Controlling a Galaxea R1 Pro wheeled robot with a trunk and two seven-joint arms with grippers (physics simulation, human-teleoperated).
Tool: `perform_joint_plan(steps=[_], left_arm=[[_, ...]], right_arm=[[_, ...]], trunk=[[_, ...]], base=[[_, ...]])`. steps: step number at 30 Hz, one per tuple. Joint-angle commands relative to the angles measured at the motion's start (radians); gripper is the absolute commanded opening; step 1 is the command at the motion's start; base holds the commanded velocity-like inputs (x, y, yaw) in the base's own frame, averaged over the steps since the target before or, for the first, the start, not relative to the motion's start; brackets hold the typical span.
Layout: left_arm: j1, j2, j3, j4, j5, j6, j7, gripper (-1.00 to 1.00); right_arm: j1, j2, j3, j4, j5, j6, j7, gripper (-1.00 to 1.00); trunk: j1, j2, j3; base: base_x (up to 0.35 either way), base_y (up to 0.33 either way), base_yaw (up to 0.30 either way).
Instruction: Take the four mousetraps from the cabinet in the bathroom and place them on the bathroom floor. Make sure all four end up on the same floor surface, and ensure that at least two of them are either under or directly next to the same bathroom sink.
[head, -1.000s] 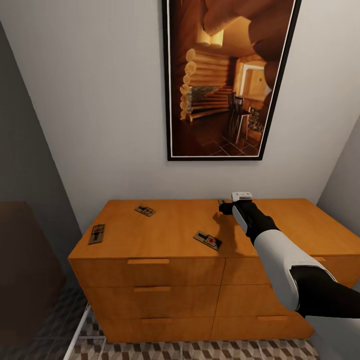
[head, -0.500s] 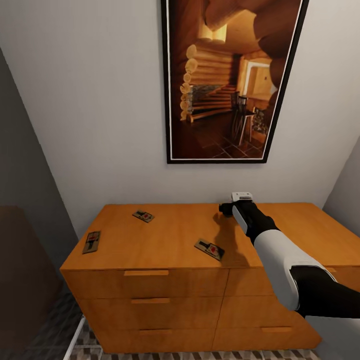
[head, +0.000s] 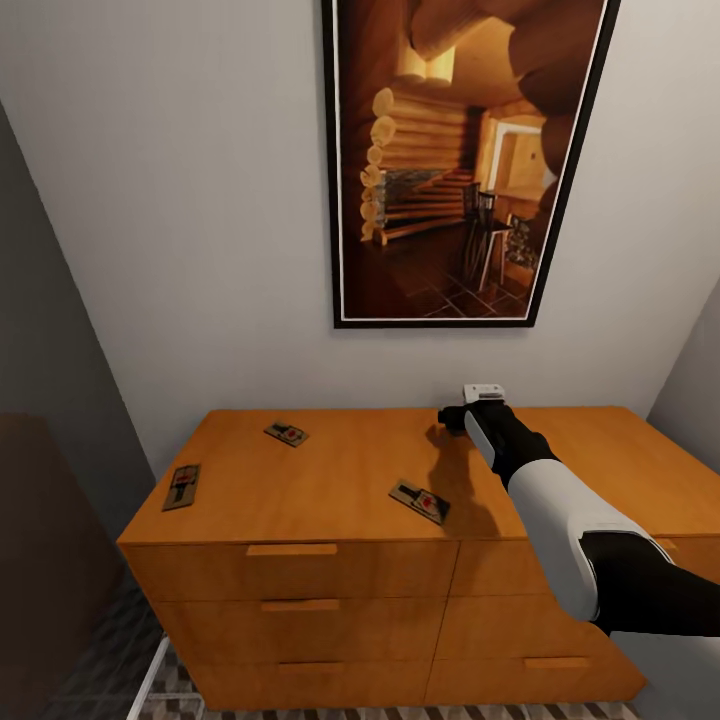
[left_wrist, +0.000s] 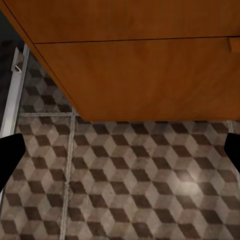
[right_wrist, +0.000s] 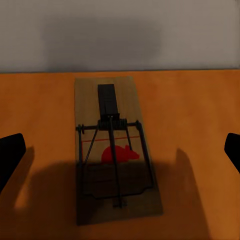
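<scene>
Three mousetraps lie on the cabinet (head: 330, 470) top in the head view: one at the left edge (head: 182, 486), one toward the back left (head: 286, 433), one near the front middle (head: 419, 500). My right gripper (head: 452, 415) hovers at the back of the top, open. In the right wrist view its dark fingertips (right_wrist: 10, 155) stand wide apart on either side of a fourth mousetrap (right_wrist: 116, 150) lying flat near the wall. My left gripper (left_wrist: 120, 152) is open and empty, low over the bathroom floor (left_wrist: 130, 185) beside the cabinet's lower drawers (left_wrist: 150, 75).
A large framed picture (head: 460, 160) hangs on the wall above the cabinet. A dark panel (head: 40, 520) stands to the cabinet's left, with a pale metal rail (head: 152, 675) on the floor beside it. A grey wall (head: 695, 370) closes in at the right.
The head camera has shifted slightly, so the cabinet sits a little lower and larger in the picture. The right arm and the mousetraps have not visibly moved.
</scene>
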Motion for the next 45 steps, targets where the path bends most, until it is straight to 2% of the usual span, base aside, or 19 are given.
perform_joint_plan(steps=[1,12,36,45], left_arm=[[-0.001,0.0,-0.001,0.001,0.0,-0.003,0.002,1.0],[-0.001,0.0,-0.001,0.001,0.0,-0.003,0.002,1.0],[-0.001,0.0,-0.001,0.001,0.0,-0.003,0.002,1.0],[-0.001,0.0,-0.001,0.001,0.0,-0.003,0.002,1.0]], right_arm=[[0.0,0.001,-0.003,-0.001,0.004,0.005,-0.001,1.0],[0.0,0.001,-0.003,0.002,0.004,0.005,-0.001,1.0],[0.0,0.001,-0.003,0.007,0.005,0.005,-0.001,1.0],[0.0,0.001,-0.003,0.009,0.006,-0.036,-0.001,1.0]], trunk=[[0.0,-0.001,-0.001],[0.0,-0.001,-0.004],[0.0,-0.001,-0.034],[0.0,-0.001,-0.036]], base=[[0.002,0.0,0.0],[0.0,0.0,0.0],[0.0,0.0,0.0],[0.0,0.0,0.0]])
